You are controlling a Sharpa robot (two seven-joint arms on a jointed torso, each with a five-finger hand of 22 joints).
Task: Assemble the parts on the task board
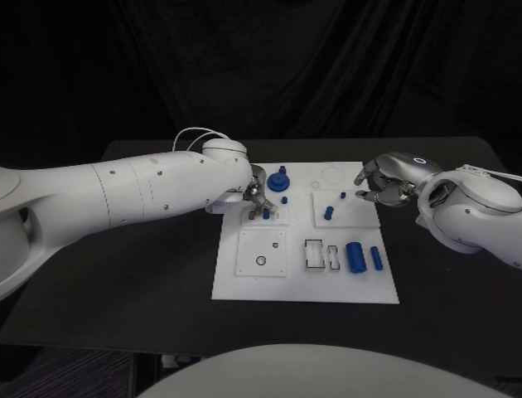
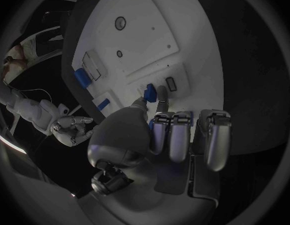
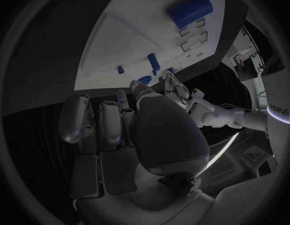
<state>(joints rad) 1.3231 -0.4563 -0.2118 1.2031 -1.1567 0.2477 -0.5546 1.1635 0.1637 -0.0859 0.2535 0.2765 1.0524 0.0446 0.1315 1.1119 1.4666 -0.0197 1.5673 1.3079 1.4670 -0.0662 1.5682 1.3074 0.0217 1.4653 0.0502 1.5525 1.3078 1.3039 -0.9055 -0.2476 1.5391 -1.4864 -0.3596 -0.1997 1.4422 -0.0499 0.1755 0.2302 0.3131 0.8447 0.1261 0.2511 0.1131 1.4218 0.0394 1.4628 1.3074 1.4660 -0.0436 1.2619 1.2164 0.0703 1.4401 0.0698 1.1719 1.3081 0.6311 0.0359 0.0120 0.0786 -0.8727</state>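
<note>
Left hand (image 1: 254, 197) pinching a small blue peg (image 1: 266, 214) over the task board (image 1: 303, 286); right hand (image 1: 387, 186) curling empty at the board's edge; peg likely light, rigid, slippery; best gripped mid-shaft.

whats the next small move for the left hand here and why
Probably press the small blue peg straight down into its plate on the task board. The left hand appears to pinch it at its fingertips, low over the board's far left plate, so seating looks like the remaining step. Whether the peg has already entered a hole cannot be told.
</note>
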